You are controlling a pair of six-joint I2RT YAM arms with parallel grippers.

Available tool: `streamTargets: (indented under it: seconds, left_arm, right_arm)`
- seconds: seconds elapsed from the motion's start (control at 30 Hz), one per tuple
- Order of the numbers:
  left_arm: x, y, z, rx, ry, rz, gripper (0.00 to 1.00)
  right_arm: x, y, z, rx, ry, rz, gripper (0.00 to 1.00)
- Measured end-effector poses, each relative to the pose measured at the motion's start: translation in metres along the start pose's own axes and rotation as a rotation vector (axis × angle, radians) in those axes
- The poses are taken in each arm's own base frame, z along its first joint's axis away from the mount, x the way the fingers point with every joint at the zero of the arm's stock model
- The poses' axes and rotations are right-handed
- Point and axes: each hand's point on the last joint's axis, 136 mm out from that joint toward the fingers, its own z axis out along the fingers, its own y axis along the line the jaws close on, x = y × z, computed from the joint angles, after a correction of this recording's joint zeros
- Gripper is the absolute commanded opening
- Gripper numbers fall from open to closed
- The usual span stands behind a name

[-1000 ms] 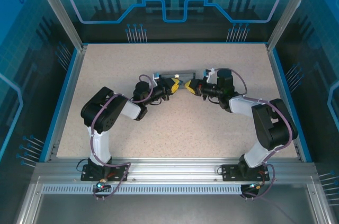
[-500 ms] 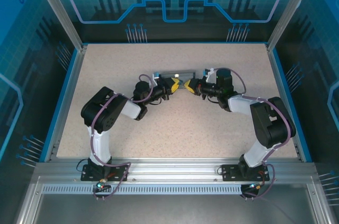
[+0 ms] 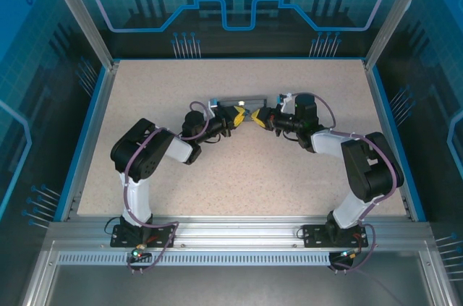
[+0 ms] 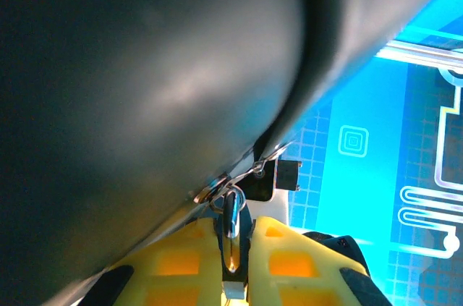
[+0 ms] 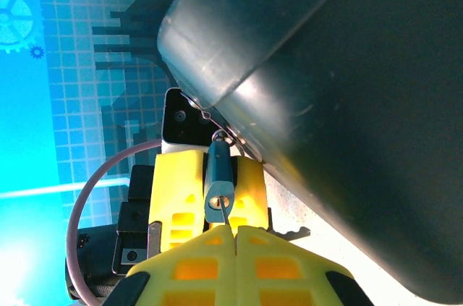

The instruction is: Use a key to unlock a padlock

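Observation:
In the right wrist view the bluish-teal padlock faces me, clamped between the yellow fingers of my left gripper. Its keyhole end points at my right gripper, which is shut on the thin dark key. The key's tip is in the keyhole. In the left wrist view the silvery shackle rises between my shut left gripper and hooks through a metal hasp on the tin. From above, the left gripper and right gripper meet tip to tip in front of the tin.
The tin's dark blurred side looms close over both wrist cameras. The speckled tabletop stretches in front of the arms. Blue walls enclose the table on three sides.
The right gripper has edged slightly left towards the left gripper. The left arm and the tin have held still.

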Motion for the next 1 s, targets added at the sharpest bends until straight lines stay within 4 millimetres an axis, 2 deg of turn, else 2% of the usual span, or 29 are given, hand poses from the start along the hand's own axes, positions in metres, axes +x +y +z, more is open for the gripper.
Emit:
streamTargets:
  seconds: [1.0]
  left_arm:
    - [-0.0016,0.0001,-0.0005,-0.001,-0.004,-0.001,0.00]
  right_arm:
    - [-0.0041,-0.0025,0.0019,0.004,-0.020,0.026,0.00]
